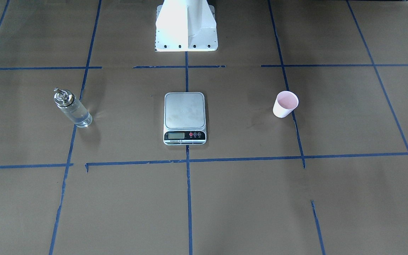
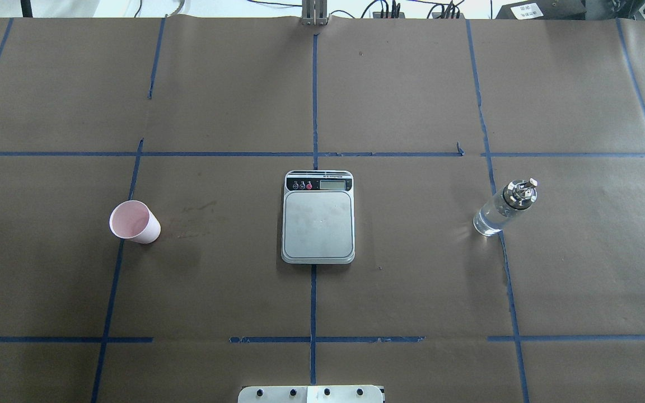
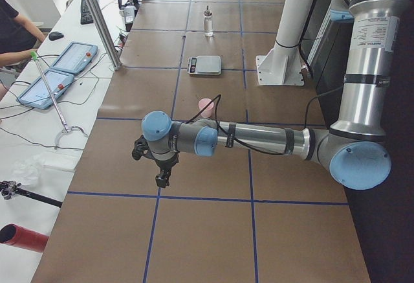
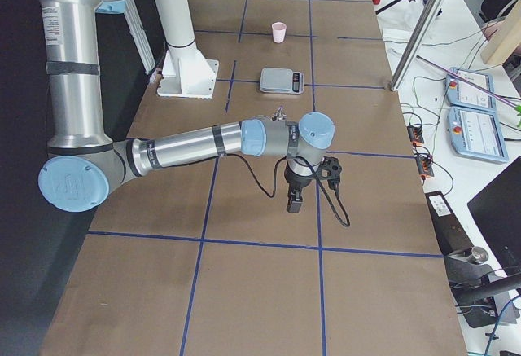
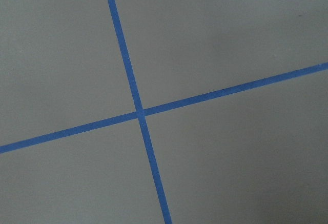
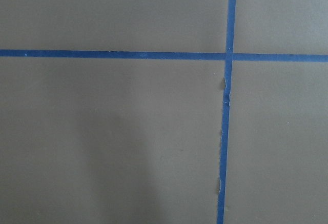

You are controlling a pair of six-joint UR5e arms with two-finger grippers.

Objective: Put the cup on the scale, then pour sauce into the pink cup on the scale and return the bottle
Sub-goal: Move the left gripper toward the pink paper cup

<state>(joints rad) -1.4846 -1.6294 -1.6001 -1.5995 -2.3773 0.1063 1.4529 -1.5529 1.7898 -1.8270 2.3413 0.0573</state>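
Note:
The pink cup (image 1: 285,103) (image 2: 134,221) stands upright on the brown paper, well off to the scale's side on my left arm's half. The white scale (image 1: 185,118) (image 2: 318,217) lies mid-table with a bare steel platform. The clear glass bottle (image 1: 72,108) (image 2: 504,208), steel spout on top and clear sauce inside, stands on my right arm's half. My left gripper (image 3: 162,179) hangs over the paper at the table's end, far from the cup (image 3: 206,107). My right gripper (image 4: 293,203) hangs past the bottle at the other end. Both are open. Both wrist views show only paper and tape.
Blue tape lines (image 2: 313,112) divide the brown paper into squares. The white robot pedestal (image 1: 186,26) stands behind the scale. A side bench with tablets (image 3: 71,56) and a person's arm (image 3: 16,33) runs along the table's far edge, with a metal post (image 3: 97,17).

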